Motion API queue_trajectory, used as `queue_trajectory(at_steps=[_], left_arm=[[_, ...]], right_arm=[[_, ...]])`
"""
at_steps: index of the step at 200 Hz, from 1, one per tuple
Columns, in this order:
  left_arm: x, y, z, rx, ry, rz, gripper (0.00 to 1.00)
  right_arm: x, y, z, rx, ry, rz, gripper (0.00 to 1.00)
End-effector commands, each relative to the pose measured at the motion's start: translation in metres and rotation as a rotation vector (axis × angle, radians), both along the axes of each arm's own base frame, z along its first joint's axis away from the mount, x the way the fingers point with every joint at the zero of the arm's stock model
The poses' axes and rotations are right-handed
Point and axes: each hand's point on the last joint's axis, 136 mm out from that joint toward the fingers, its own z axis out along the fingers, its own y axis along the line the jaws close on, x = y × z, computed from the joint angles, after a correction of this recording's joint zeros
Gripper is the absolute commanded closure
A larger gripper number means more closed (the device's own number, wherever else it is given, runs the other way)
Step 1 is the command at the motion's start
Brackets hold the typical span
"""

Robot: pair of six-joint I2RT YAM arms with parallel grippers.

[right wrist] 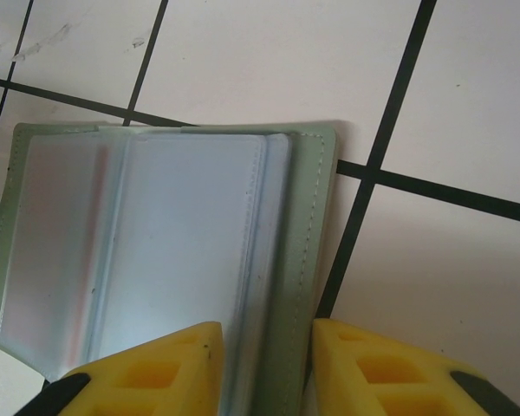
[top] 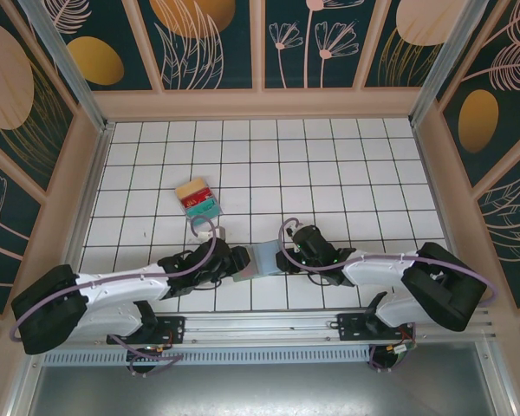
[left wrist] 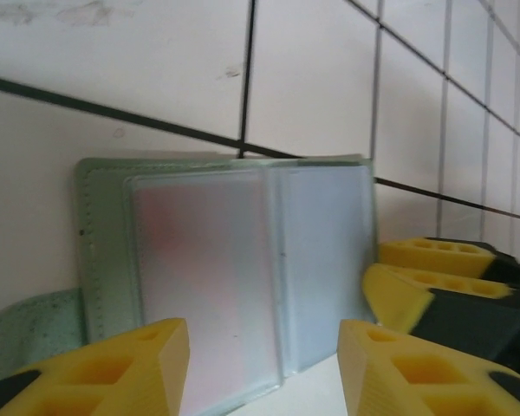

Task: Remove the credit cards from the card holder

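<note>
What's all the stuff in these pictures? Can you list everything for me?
card holder: one, grey-green, lying open on the table between the two hands, clear pockets facing up.
card: one I can make out, pale pinkish, inside a clear pocket; more may be hidden.
stack of cards: one pile, tan, red and teal, farther back, left of middle.
table: one, white tiles with black lines.
walls: dark teal with tan flower shapes, around the table.
left arm, right arm: two, white and black, reaching in from the near edge.
left hand: yellow fingers apart, at the holder's near edge.
right hand: yellow fingers apart, straddling the stitched edge.
</note>
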Motion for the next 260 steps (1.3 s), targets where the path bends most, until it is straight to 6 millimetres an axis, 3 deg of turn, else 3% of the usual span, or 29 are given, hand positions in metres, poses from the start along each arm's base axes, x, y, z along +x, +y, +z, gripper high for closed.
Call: queue_trajectory(at_steps=[1, 185, 260], left_arm=[[0.001, -0.003, -0.002, 0.015, 0.015, 0.005, 0.55], [-0.003, 0.000, -0.029, 0.163, 0.073, -0.038, 0.57], [-0.004, -0.031, -0.020, 0.054, 0.067, -0.109, 0.53]], right_arm=[[0.003, 0.006, 0.005, 0.008, -0.007, -0.001, 0.68], [0.001, 0.010, 0.005, 0.014, 0.003, 0.017, 0.72], [0.001, 0.011, 0.003, 0.011, 0.008, 0.018, 0.72]])
